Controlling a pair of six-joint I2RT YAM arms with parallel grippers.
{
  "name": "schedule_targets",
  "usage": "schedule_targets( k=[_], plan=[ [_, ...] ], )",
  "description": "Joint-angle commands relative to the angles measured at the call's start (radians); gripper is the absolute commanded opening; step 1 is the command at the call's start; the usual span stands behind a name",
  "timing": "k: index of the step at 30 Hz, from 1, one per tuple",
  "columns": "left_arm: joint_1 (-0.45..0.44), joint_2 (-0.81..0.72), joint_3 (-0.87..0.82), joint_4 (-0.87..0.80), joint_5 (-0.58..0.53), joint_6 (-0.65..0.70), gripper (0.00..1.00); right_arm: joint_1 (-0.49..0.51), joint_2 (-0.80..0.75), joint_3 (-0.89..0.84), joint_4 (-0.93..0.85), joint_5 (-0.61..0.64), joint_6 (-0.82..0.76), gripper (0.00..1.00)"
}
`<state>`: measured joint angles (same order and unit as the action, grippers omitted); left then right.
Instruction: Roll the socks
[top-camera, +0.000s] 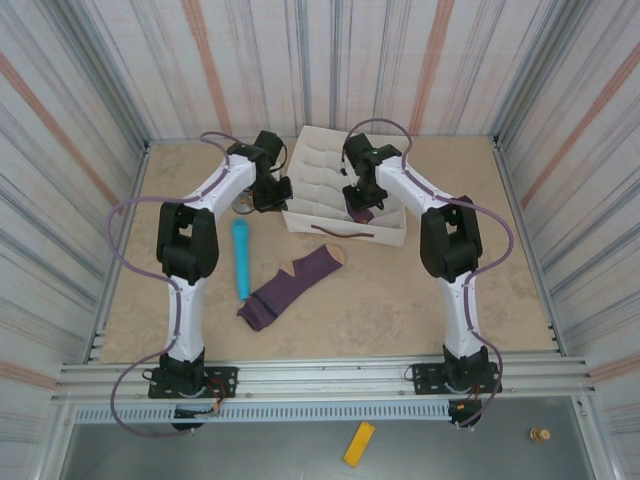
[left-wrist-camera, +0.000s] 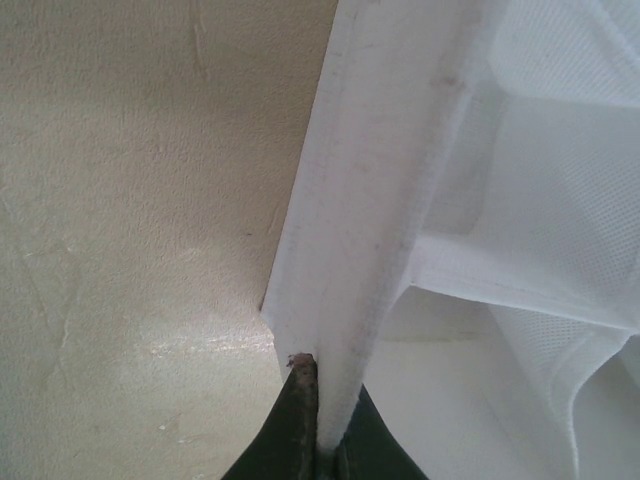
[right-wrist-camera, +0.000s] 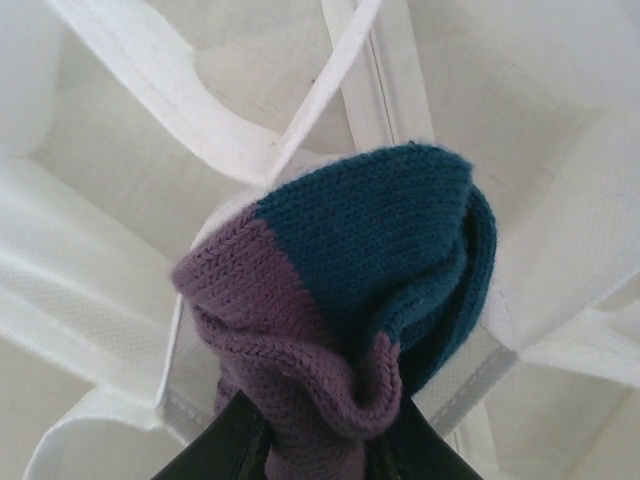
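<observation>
Your right gripper (right-wrist-camera: 320, 440) is closed around a bundled sock (right-wrist-camera: 360, 280). The dark fingers pinch its purple end from both sides, and the teal toe bulges out beyond them. The bundle is doubled over on itself, with purple knit folded under the teal. From above, your right gripper (top-camera: 360, 205) points down over the front right part of the white fabric box (top-camera: 345, 235), with a bit of purple sock (top-camera: 362, 213) showing below it. In the wrist view the sock hangs over the spot where the box's dividers (right-wrist-camera: 180, 110) cross. You can't tell whether it touches them or which compartment it is over.

Your left gripper (left-wrist-camera: 330, 420) is clamped tight on the box's side wall (left-wrist-camera: 350, 200). The white fabric edge runs straight down between the two dark fingers, with bare table (left-wrist-camera: 130, 200) on one side and mesh compartments on the other. From above, your left gripper (top-camera: 272, 190) sits at the left wall of the box.

The second sock (top-camera: 290, 285) lies flat on the table (top-camera: 400, 300) in front of the box, free of both grippers. It is purple and stretched out on a diagonal. Its tan toe points toward the box's front wall and lies close to it, and its cuff lies toward you. Just to its left lies a light blue cylinder (top-camera: 241, 258), pointing away from you, close to the sock near the cuff.
</observation>
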<state>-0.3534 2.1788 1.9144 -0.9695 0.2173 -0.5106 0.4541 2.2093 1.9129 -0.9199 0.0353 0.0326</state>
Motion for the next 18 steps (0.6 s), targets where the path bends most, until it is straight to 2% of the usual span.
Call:
schedule_targets(
  k=[1, 5, 9, 12, 18],
  plan=[
    [0.013, 0.02, -0.029, -0.018, -0.006, -0.043, 0.0, 0.009, 0.074, -0.028, -0.044, 0.021, -0.013, 0.21],
    [0.013, 0.022, -0.029, -0.017, -0.003, -0.042, 0.0, 0.004, 0.151, -0.009, -0.074, 0.048, 0.011, 0.21],
    [0.013, 0.023, -0.029, -0.017, -0.001, -0.043, 0.0, 0.002, 0.203, 0.016, -0.104, 0.057, 0.024, 0.27],
    [0.014, 0.024, -0.035, -0.006, 0.012, -0.048, 0.0, -0.001, 0.186, 0.019, -0.105, 0.054, 0.03, 0.34],
    [0.016, 0.027, -0.043, 0.011, 0.028, -0.076, 0.0, -0.019, 0.053, 0.04, -0.091, 0.002, 0.04, 0.54]
  ],
)
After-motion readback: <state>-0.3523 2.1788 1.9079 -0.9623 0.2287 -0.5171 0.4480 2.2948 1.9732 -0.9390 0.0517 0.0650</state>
